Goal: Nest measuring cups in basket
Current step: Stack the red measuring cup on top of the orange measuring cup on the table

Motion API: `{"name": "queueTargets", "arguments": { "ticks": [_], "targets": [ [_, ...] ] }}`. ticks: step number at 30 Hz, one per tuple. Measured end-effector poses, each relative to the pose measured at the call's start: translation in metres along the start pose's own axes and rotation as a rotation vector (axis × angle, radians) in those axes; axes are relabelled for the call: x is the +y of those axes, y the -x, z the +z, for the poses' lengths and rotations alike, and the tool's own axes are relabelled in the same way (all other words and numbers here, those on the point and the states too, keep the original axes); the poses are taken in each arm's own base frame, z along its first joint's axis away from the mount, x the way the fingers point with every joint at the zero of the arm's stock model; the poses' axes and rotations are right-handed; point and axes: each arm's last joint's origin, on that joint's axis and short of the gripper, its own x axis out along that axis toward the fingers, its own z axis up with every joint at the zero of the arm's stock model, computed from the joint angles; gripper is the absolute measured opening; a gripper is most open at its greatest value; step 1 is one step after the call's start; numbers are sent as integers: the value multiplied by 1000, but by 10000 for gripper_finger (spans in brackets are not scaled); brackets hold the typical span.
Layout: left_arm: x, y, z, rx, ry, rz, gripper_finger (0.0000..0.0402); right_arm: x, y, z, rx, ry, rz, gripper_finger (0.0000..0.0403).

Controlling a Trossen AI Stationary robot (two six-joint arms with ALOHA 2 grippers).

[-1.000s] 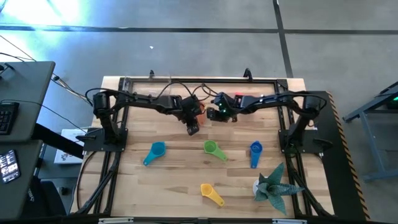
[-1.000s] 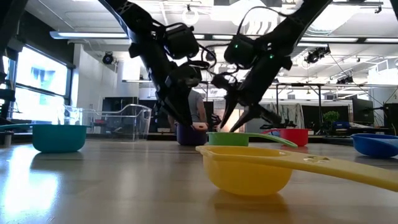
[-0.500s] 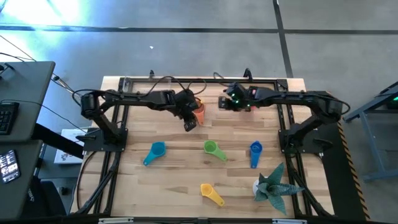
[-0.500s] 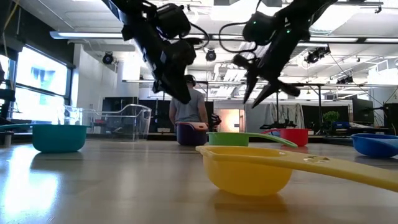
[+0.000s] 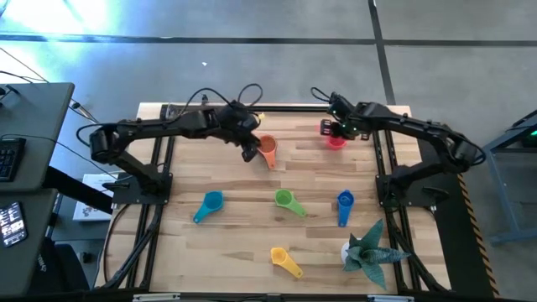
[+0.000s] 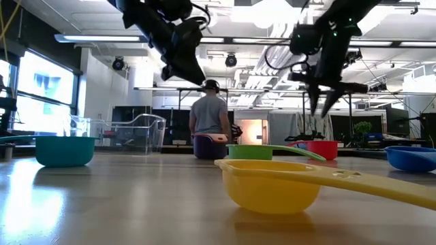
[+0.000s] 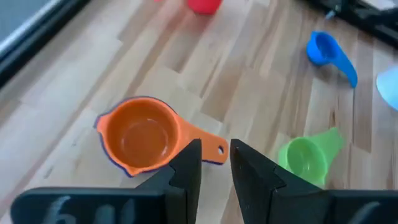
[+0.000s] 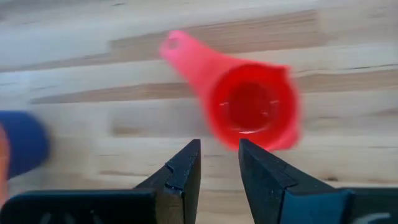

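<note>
The orange cup (image 5: 267,148) sits nested inside the purple cup (image 7: 124,167) on the far middle of the table. My left gripper (image 5: 249,152) hangs open above the table just left of them; in its wrist view the orange handle (image 7: 210,147) lies just beyond the fingertips. My right gripper (image 5: 340,126) hovers open over the red cup (image 5: 336,139), pointing down (image 6: 320,105). The light blue cup (image 5: 210,204), green cup (image 5: 287,201), dark blue cup (image 5: 345,205) and yellow cup (image 5: 285,262) lie apart on the wood. The clear basket (image 6: 122,133) stands at the far left.
A teal spiky plant figure (image 5: 369,250) stands at the near right corner. Black frame rails (image 5: 155,210) run along both table sides. A person in a grey shirt (image 6: 210,116) stands in the room beyond the far edge. Bare wood lies between the scattered cups.
Both grippers have risen away from the nested orange and purple cups, which stay on the table. The left one drew up and toward the far left. The right one swung toward the table's right and far edge and now hangs over the red cup.
</note>
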Motion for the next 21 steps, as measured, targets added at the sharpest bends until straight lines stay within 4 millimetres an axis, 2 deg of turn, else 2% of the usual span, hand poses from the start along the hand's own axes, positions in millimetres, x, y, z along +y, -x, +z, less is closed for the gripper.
{"name": "queueTargets", "arguments": {
  "ticks": [5, 12, 21],
  "targets": [
    [10, 11, 4, -36, 22, 21, 76, -20, -6, 12, 31, 6, -75, 101],
    [23, 15, 7, -54, 61, 51, 76, -36, -8, 29, 26, 27, -103, 101],
    [33, 16, 8, -64, 83, 90, 76, -40, -10, 35, 27, 73, -105, 101]
  ]
}}
